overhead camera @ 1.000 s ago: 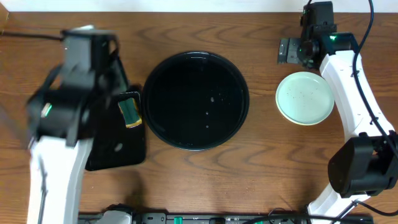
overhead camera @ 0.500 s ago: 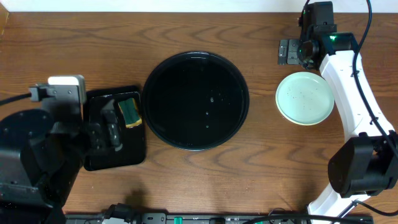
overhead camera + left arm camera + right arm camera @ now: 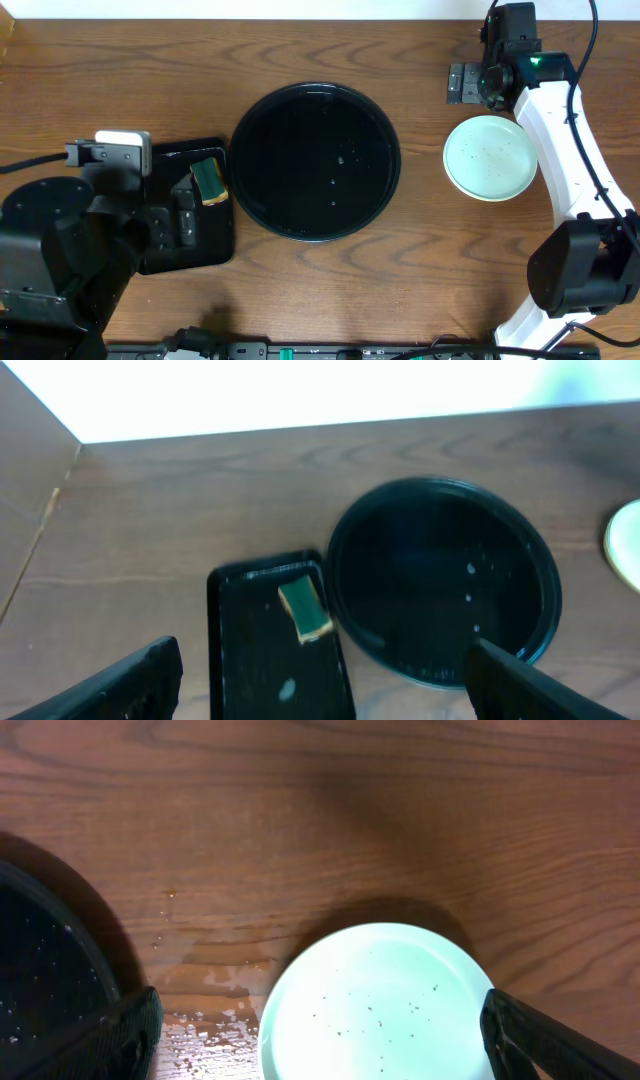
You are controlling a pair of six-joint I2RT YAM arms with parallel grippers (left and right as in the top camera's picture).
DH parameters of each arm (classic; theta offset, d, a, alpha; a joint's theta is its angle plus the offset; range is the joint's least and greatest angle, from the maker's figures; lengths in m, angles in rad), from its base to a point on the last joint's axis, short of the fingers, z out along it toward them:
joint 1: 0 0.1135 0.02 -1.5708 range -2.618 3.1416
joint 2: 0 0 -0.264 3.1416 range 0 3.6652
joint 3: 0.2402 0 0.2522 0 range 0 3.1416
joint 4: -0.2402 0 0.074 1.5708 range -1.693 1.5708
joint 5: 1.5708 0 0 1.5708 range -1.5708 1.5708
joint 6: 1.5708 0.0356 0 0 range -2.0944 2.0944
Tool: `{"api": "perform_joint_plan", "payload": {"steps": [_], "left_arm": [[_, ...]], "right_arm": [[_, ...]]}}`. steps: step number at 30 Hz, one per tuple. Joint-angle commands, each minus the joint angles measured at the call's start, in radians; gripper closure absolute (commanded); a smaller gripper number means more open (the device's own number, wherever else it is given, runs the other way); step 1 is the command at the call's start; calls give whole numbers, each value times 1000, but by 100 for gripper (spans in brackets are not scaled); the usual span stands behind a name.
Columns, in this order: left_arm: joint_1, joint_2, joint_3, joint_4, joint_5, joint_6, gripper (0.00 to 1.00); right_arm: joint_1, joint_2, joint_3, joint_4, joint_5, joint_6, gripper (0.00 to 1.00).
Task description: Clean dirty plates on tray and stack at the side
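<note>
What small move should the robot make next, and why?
Probably just draw the left tool back to rest: it is open and empty, the sponge lies in the small tray, and the plates sit beside the bare round tray.

Plate stack point(image 3: 490, 157) — its count unclear from above — and rectangular tray point(image 3: 218, 245) partly under the left arm point(image 3: 60, 250)

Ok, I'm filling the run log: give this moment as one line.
left gripper open | right gripper open | plates beside tray, right | sponge on rectangular tray
</note>
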Motion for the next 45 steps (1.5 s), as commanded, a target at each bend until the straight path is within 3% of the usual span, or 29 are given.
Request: {"api": "perform_joint_plan", "payload": {"steps": [1,19,33,45], "left_arm": [[4,2,1,-30,2,13,10],[4,1,1,-65,5,-8,9],[47,-64,-50,608,67,-13,9],[132,-389,-454,926,66,-13,9]], "right_arm": [[5,-21,18,-2,-1,-14,1],[5,-21,18,-2,-1,-14,1],[5,-21,18,-2,-1,-14,1],[5,-21,18,-2,-1,-14,1]]}}
